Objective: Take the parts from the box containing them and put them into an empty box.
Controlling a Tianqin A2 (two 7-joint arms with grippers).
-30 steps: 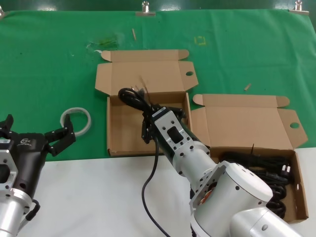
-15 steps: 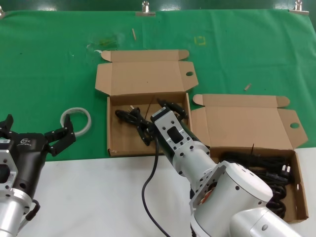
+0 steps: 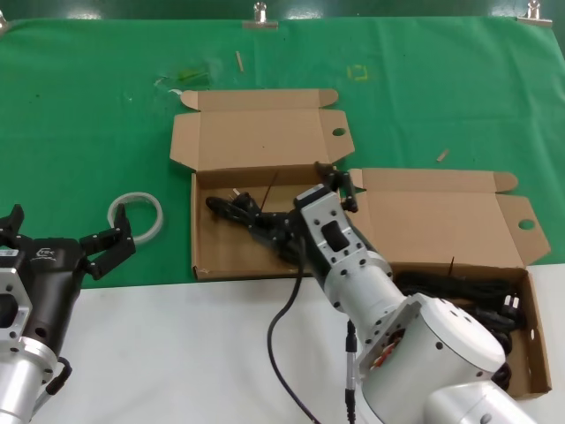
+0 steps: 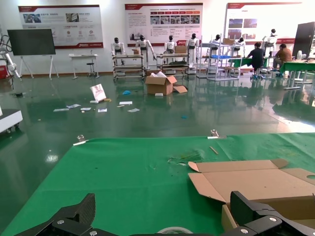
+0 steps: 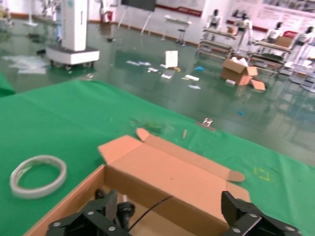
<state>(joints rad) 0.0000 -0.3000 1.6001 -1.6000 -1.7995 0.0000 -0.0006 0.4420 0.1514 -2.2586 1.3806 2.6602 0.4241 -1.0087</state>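
The empty box point(image 3: 225, 252) lies open at mid-table and now has one coiled black cord point(image 3: 240, 210) on its floor. My right gripper point(image 3: 306, 205) hovers open over that box's right half, with nothing between its fingers. In the right wrist view the cord's plug point(image 5: 123, 209) lies beside one finger of the right gripper point(image 5: 170, 199). The box containing the parts point(image 3: 534, 340) stands to the right with several black cords point(image 3: 459, 287) in it, partly hidden by my right arm. My left gripper point(image 3: 97, 246) is parked open at the near left, also seen as the left gripper point(image 4: 165, 216).
A white ring of tape point(image 3: 137, 216) lies on the green cloth left of the boxes, close to my left gripper. Both boxes' lids point(image 3: 256, 137) stand open toward the back. A white table edge runs along the front.
The right gripper lowered the cord into the left box, opened and let it go, then shifted right. The cord now rests on the box floor. The left arm has not moved.
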